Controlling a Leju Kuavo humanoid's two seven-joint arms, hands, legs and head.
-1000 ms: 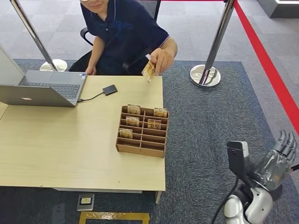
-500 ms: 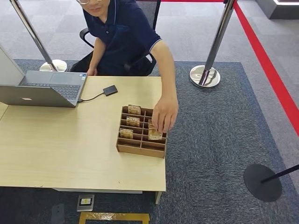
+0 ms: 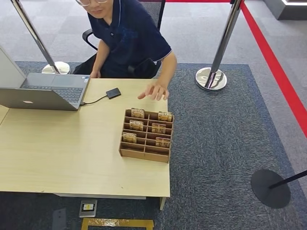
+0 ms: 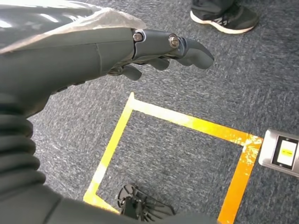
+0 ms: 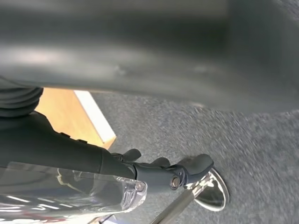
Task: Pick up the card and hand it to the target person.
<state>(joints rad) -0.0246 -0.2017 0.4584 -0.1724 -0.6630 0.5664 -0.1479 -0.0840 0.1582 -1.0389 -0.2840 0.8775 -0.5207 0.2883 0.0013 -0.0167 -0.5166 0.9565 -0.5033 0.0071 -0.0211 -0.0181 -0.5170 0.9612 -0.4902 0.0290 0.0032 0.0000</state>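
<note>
Grey carpet is lying under both your hands: left hand and right hand are hanging spread, holding nothing. Cards are sitting in the tray while the person's hand is hovering beyond it.

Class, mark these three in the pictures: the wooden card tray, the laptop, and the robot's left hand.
wooden card tray (image 3: 144, 154): head view, on its front wall.
laptop (image 3: 54, 92): head view, on its keyboard.
left hand (image 4: 105, 51): left wrist view, on its grey back.
</note>
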